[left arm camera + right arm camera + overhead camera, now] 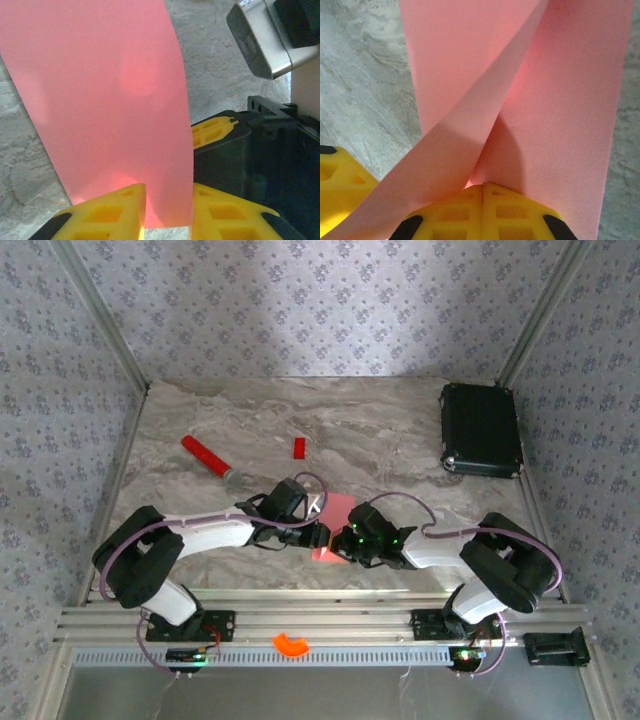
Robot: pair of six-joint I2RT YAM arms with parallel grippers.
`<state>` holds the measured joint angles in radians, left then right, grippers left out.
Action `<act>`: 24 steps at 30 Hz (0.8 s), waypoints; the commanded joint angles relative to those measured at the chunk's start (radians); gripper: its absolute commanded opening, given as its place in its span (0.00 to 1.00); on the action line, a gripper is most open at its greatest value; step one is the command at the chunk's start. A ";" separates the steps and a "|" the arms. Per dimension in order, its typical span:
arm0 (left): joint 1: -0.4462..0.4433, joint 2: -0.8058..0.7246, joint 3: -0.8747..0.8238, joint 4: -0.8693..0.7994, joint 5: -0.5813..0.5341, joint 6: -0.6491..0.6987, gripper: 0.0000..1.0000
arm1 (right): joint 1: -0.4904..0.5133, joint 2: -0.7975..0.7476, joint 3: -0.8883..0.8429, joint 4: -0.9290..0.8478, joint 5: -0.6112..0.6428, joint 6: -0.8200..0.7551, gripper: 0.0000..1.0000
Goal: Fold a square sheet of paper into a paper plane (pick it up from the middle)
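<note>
Pinching a crease of the thin salmon-pink square sheet of paper [560, 100], the right end effector [482, 189] is closed tight, apparently anchoring the fold so the other arm can work it. The left end effector [169, 190] straddles a pink flap, with a view to the next crease; whether it clamps I cannot tell. The sheet lies well nearer than the small red block [298, 447], slightly to its right.

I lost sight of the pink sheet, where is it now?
Top view: the pink sheet is at the front middle of the table, pinched by the right claw, with the left claw open around its edge.
</note>
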<state>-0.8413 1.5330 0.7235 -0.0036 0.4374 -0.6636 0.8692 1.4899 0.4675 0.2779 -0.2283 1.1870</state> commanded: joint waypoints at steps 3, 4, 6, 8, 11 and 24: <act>0.006 -0.002 -0.001 0.034 -0.003 0.002 0.19 | 0.002 0.012 -0.003 -0.024 0.001 0.010 0.03; 0.006 0.001 0.000 0.036 -0.002 0.004 0.16 | 0.000 0.010 -0.003 -0.026 0.001 0.009 0.03; 0.006 0.004 0.004 0.036 -0.003 0.008 0.11 | -0.001 0.005 -0.003 -0.031 0.001 0.007 0.03; 0.006 0.004 0.006 0.031 -0.006 0.014 0.06 | -0.002 -0.006 -0.003 -0.040 0.001 0.004 0.03; 0.005 -0.004 0.009 0.016 -0.020 0.029 0.03 | -0.008 -0.031 -0.003 -0.071 0.008 -0.004 0.04; -0.004 0.038 0.036 0.002 -0.012 0.017 0.00 | -0.042 -0.114 -0.021 -0.273 0.046 -0.071 0.04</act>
<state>-0.8417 1.5555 0.7296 -0.0029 0.4194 -0.6388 0.8364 1.3979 0.4606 0.1055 -0.2131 1.1511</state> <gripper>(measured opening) 0.044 0.052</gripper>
